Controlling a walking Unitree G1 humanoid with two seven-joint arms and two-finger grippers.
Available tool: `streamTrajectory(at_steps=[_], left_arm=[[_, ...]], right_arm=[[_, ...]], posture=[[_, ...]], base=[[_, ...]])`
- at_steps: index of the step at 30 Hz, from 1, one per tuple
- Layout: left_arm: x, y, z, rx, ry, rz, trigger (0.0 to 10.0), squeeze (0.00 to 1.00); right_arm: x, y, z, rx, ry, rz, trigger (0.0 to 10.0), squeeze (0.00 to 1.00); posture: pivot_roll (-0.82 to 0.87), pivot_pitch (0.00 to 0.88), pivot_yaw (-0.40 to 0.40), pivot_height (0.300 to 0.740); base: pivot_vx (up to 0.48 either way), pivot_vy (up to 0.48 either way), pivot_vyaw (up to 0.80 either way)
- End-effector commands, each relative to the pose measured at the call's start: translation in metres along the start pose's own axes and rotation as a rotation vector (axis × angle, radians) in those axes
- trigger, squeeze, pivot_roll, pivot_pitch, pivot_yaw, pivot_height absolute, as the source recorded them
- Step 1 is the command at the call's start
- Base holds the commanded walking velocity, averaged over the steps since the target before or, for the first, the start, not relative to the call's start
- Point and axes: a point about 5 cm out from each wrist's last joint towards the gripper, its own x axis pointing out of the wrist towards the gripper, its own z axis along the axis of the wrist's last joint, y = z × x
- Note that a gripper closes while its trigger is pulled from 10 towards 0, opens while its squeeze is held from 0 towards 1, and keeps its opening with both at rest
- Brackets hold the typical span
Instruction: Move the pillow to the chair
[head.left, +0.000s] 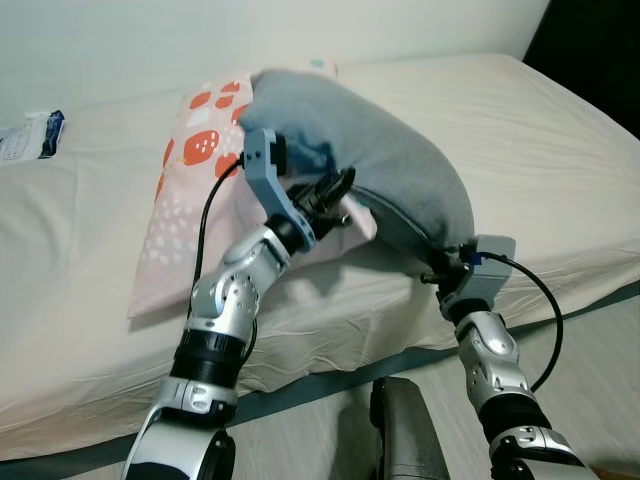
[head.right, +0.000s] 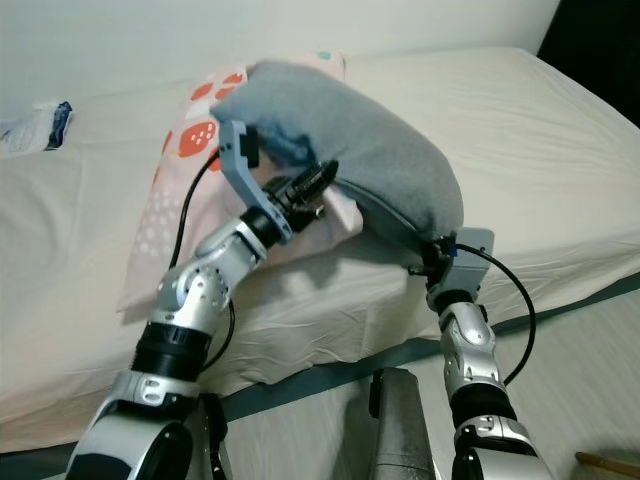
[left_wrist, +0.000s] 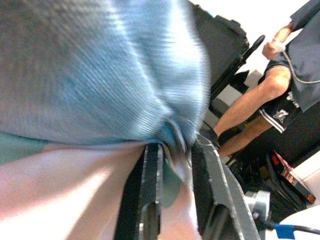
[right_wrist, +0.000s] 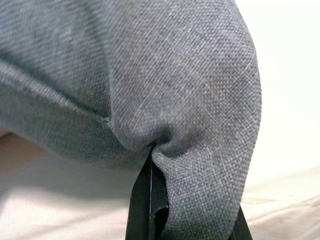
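A grey-blue pillow (head.left: 380, 150) is lifted off the bed, arched between my two arms. My left gripper (head.left: 335, 195) is shut on the pillow's left edge, with the fabric (left_wrist: 175, 140) pinched between the two black fingers (left_wrist: 150, 190). At the pillow's lower right corner, near the bed's front edge, my right gripper (head.left: 450, 265) is shut on the cloth, which bunches (right_wrist: 155, 145) over its fingers. A pink pillow with red and white spots (head.left: 190, 190) lies on the bed under and behind the grey one, its near right corner pulled up.
The cream bed (head.left: 560, 150) spans the view, its front edge running past my arms. A white and blue packet (head.left: 30, 135) lies at the bed's far left. A person (left_wrist: 270, 95) stands by dark equipment in the left wrist view.
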Motion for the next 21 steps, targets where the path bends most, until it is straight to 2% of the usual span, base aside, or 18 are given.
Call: streamTrajectory(at_steps=[1, 6, 8, 9, 11, 12, 14, 15, 17, 18, 19, 20, 21], left_arm=[[-0.003, -0.002, 0.005, 0.012, -0.016, -0.005, 10.0, 1.0], [-0.009, 0.005, 0.007, 0.013, -0.005, 0.032, 10.0, 1.0], [-0.013, 0.015, 0.011, -0.015, -0.018, 0.108, 10.0, 1.0], [-0.014, 0.019, 0.013, -0.036, -0.034, 0.135, 10.0, 0.97], [-0.014, 0.019, 0.013, -0.036, -0.034, 0.135, 10.0, 0.97], [-0.012, 0.021, 0.019, -0.072, -0.074, 0.159, 10.0, 0.0], [-0.01, 0.021, 0.019, -0.078, -0.083, 0.162, 10.0, 0.0], [-0.005, 0.019, 0.018, -0.074, -0.073, 0.171, 10.0, 0.0], [0.006, 0.027, 0.001, 0.017, 0.047, 0.316, 10.0, 0.0], [0.006, 0.027, 0.001, 0.017, 0.047, 0.316, 10.0, 0.0], [0.008, 0.032, -0.007, 0.043, 0.102, 0.383, 10.0, 0.0], [0.009, 0.038, -0.011, 0.055, 0.124, 0.437, 10.0, 0.44], [0.009, 0.038, -0.011, 0.055, 0.124, 0.437, 10.0, 0.44]], right_arm=[[0.001, 0.003, 0.0, -0.001, -0.001, 0.005, 10.0, 0.0], [0.003, 0.003, -0.001, 0.002, 0.01, 0.001, 10.0, 0.0], [0.004, 0.004, -0.001, 0.004, 0.018, 0.001, 10.0, 0.0], [0.005, 0.004, -0.001, 0.005, 0.02, 0.002, 10.0, 0.0], [0.005, 0.004, -0.001, 0.005, 0.02, 0.002, 10.0, 0.0], [0.005, 0.004, -0.001, 0.006, 0.025, 0.003, 10.0, 0.0], [0.005, 0.004, -0.002, 0.005, 0.027, 0.003, 10.0, 0.0], [0.005, 0.004, -0.002, 0.007, 0.03, 0.004, 10.0, 0.0], [0.005, 0.005, -0.004, 0.009, 0.036, 0.006, 10.0, 0.0], [0.005, 0.005, -0.004, 0.009, 0.036, 0.006, 10.0, 0.0], [0.006, 0.006, -0.004, 0.009, 0.038, 0.007, 10.0, 0.0], [0.006, 0.007, -0.004, 0.01, 0.039, 0.009, 10.0, 0.0], [0.006, 0.007, -0.004, 0.01, 0.039, 0.009, 10.0, 0.0]], posture=[[0.0, 0.094, -0.035, 0.533], [0.01, 0.094, -0.037, 0.533], [0.01, 0.095, -0.037, 0.533], [0.01, 0.095, -0.038, 0.533], [0.01, 0.095, -0.038, 0.533], [0.01, 0.093, -0.039, 0.533], [0.01, 0.093, -0.039, 0.533], [0.01, 0.092, -0.046, 0.533], [0.02, 0.09, -0.047, 0.533], [0.02, 0.09, -0.047, 0.533], [0.01, 0.087, -0.043, 0.533], [0.01, 0.086, -0.038, 0.533], [0.01, 0.086, -0.038, 0.533]], base=[[0.0, 0.0, 0.0], [0.0, 0.0, 0.0], [0.0, 0.0, 0.0], [0.0, 0.0, 0.0], [0.0, 0.0, 0.0], [0.0, 0.0, 0.0], [0.0, 0.0, 0.0], [0.0, 0.0, 0.0], [0.0, 0.0, 0.0], [0.0, 0.0, 0.0], [0.0, 0.0, 0.0], [0.0, 0.0, 0.0], [0.0, 0.0, 0.0]])
